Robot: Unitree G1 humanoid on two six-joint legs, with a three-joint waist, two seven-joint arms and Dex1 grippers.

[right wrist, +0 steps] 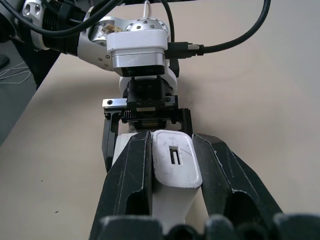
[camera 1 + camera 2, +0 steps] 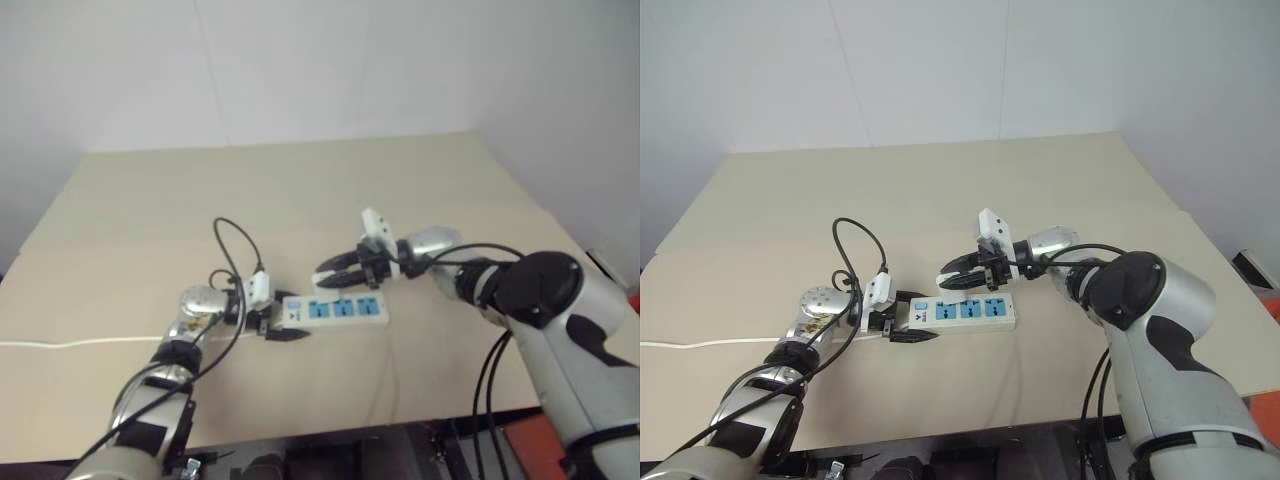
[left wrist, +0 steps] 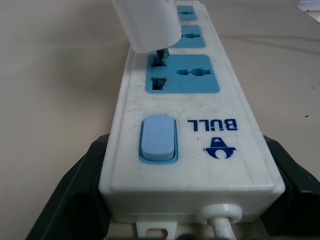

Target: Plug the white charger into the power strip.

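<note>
The power strip [image 2: 965, 311] is lying flat on the tan table [image 2: 940, 180], well back from its front edge, and its switch end is being gripped by the left gripper [image 2: 902, 326], fingers [image 3: 70, 190] clamped against both long sides of the strip. The blue switch [image 3: 158, 138] is sitting at that held end, with the white cord [image 3: 222, 225] leaving the strip between the fingers. The white charger [image 1: 173, 167] is being held by the right gripper [image 1: 172, 150], black fingers [image 1: 132, 175] pressed on its two sides. The charger is being kept just over the socket [image 3: 182, 74] nearest the switch, tilted, with one metal prong [image 3: 162, 53] touching or entering the slot; the body is not seated against the strip. The other two sockets are left uncovered.
</note>
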